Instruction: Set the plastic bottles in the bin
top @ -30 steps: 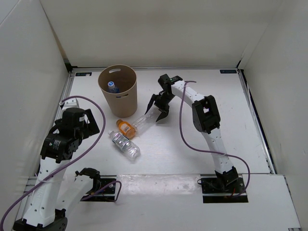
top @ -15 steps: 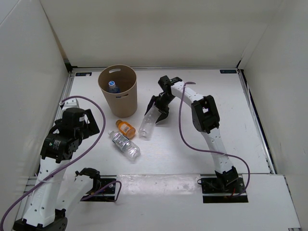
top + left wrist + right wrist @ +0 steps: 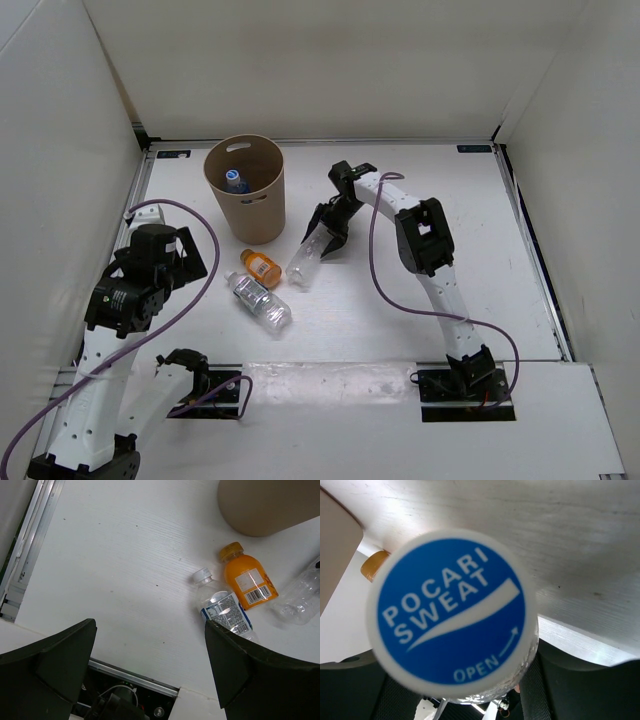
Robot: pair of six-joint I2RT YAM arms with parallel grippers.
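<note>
A: Count first. How many do we have in the bin (image 3: 256, 214)?

B: One that we can see, a blue-capped bottle (image 3: 233, 179) down inside. Anything beneath it is hidden from us.

A: And on the table (image 3: 400, 330)?

B: Three. The orange bottle (image 3: 262, 265) and the labelled bottle (image 3: 262, 300) lie just beside each other in front of the bin, nothing touching them. The clear bottle (image 3: 302, 264) sits just right of the orange one, tilted, with its neck end up in the right gripper (image 3: 326, 236).

A: Gripped, or only straddled?

B: We read it as pinched. In the wrist view its blue cap fills the frame, with a dark finger close against each side below. Whether the base rests on the table, we cannot tell.

A: Left gripper (image 3: 149, 630)?

B: Spread wide, holding nothing, hanging above the table to the left of the bottles.

A: Then we judge it about a quarter done. This bottle needs lifting and dropping in, then two more.
</note>
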